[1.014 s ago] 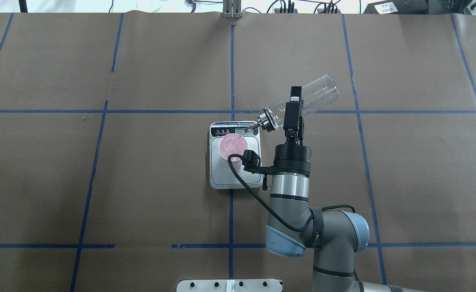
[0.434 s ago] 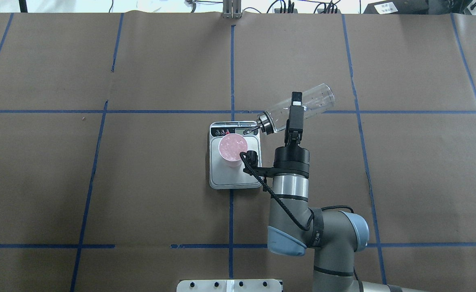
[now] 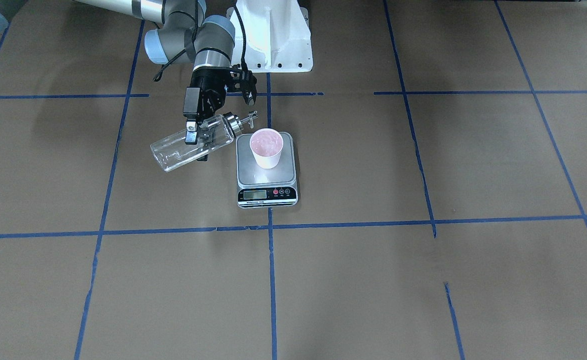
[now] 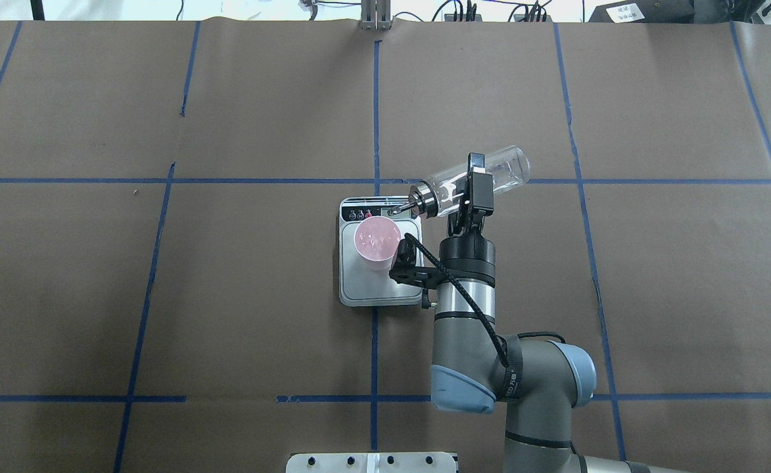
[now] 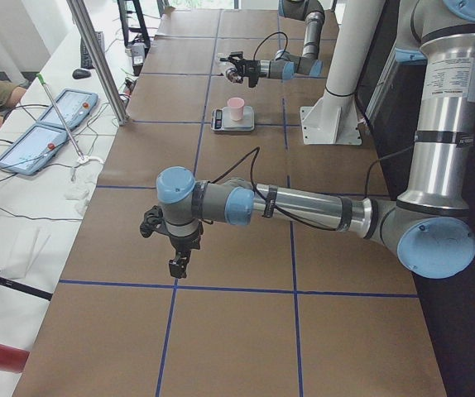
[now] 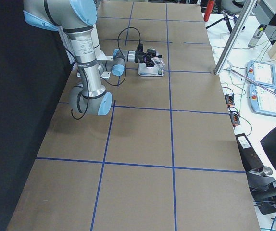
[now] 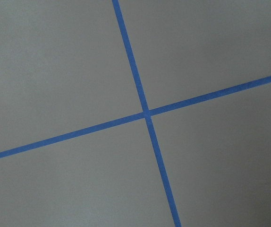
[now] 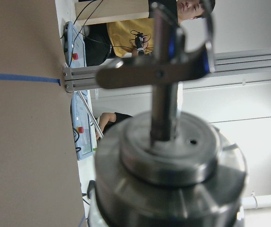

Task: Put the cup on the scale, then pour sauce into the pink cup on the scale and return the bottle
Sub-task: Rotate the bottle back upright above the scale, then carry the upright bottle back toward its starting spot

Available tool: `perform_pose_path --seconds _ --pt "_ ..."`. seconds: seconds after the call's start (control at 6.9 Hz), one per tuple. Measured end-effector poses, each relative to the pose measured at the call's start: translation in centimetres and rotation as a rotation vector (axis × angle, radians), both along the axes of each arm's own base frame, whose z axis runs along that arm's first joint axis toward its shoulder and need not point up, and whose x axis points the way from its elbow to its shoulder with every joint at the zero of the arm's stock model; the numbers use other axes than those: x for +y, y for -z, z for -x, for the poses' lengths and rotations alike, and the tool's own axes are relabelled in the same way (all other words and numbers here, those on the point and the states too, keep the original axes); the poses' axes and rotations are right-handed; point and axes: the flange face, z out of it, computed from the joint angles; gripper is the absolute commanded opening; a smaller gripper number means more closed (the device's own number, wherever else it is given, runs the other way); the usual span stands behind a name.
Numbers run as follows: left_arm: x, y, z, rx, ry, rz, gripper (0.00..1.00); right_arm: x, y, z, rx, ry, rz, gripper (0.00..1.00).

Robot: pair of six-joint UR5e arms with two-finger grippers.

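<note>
Left gripper (image 5: 177, 265) hangs over the brown paper-covered table (image 5: 237, 331), its camera looking down on a cross of 2 blue tape lines (image 7: 146, 113); finger spread: cannot tell. Farther along, the small white kitchen scale with square steel plate (image 4: 385, 286) carries the pale pink paper cup (image 4: 377, 242), upright, pinkish liquid inside. Just beyond, right gripper (image 4: 476, 187) clamps the clear glass cylindrical bottle (image 4: 510, 169) mid-body. The bottle is tilted near-horizontal, silver metal cap (image 4: 422, 197) toward the scale, spout over the display end, apart from the cup.
</note>
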Motion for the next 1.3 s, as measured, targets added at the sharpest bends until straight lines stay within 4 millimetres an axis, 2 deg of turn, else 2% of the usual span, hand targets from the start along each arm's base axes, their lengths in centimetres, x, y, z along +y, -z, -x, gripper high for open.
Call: perform_pose_path --seconds 0.58,1.01,1.3 --pt "-0.2 1.1 0.4 -0.001 0.008 -0.004 1.0 0.2 1.9 -1.0 -0.435 0.065 0.075 0.0" --pt "-0.1 1.9 0.7 -0.001 0.016 -0.009 1.0 0.5 3.1 -3.3 -0.772 0.09 0.147 0.0" --pt "0.3 3.7 1.0 -0.002 0.022 -0.011 1.0 0.3 1.7 -5.6 -0.839 0.086 0.178 0.0"
